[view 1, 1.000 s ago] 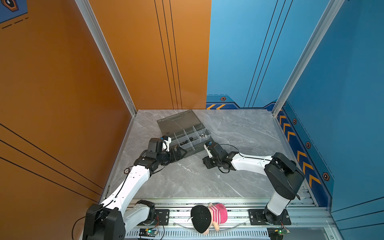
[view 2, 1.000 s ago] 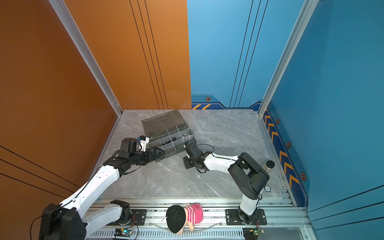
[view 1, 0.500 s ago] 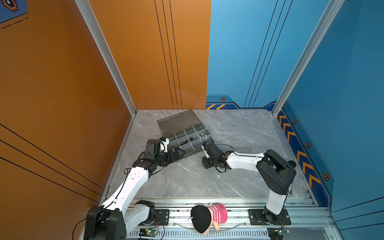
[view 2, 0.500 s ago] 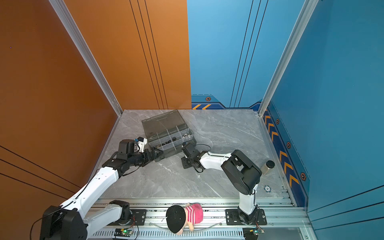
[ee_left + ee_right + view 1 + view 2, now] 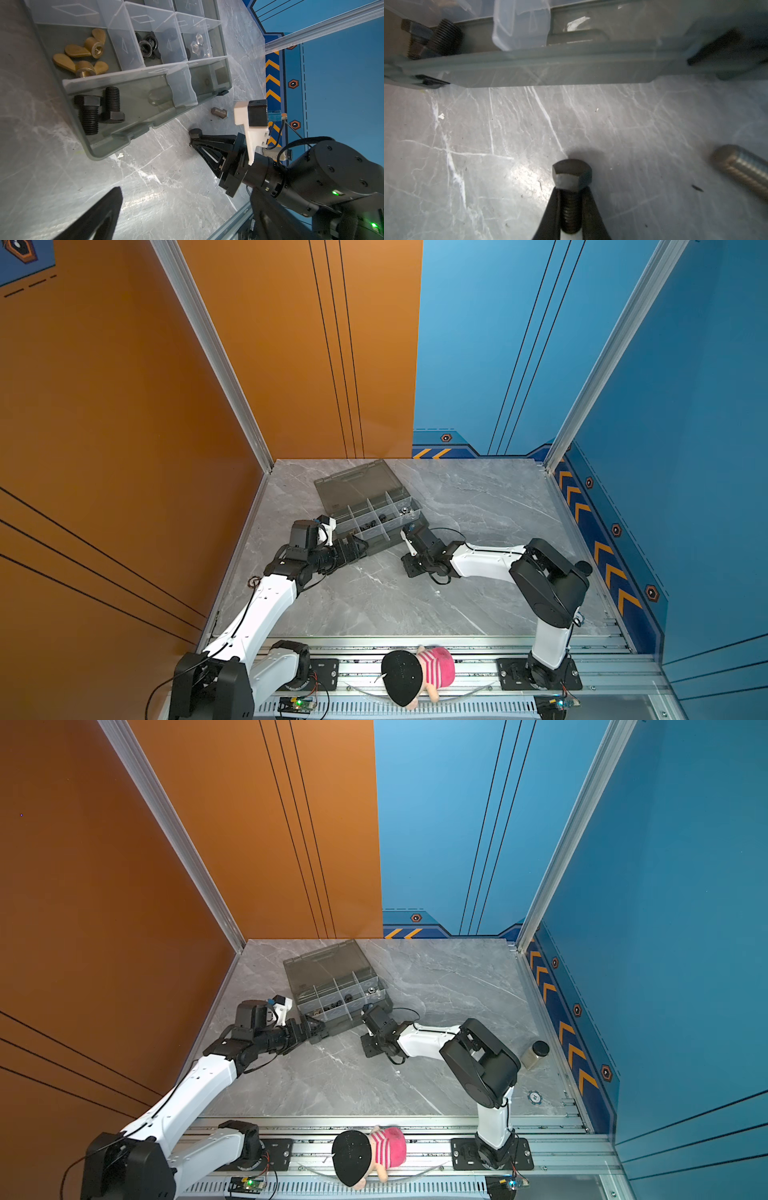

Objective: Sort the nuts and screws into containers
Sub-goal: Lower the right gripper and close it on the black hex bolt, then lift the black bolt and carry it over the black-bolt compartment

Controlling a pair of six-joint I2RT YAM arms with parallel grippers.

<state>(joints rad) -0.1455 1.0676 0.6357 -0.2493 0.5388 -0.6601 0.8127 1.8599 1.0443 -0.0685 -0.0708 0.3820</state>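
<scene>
Beside the organiser case (image 5: 108, 145), the right gripper (image 5: 571, 194) clasps a black bolt (image 5: 572, 175) by its shank. The left gripper (image 5: 360, 546), near that case, stands spread wide, empty.

Three black bolts (image 5: 89, 116), one silver bolt (image 5: 219, 112) — two brass nuts (image 5: 91, 46)

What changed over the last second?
The right gripper closed on the black bolt lying on the table in front of the case, and its elbow swung toward the middle. The left gripper stayed open beside the case; the case did not move.
</scene>
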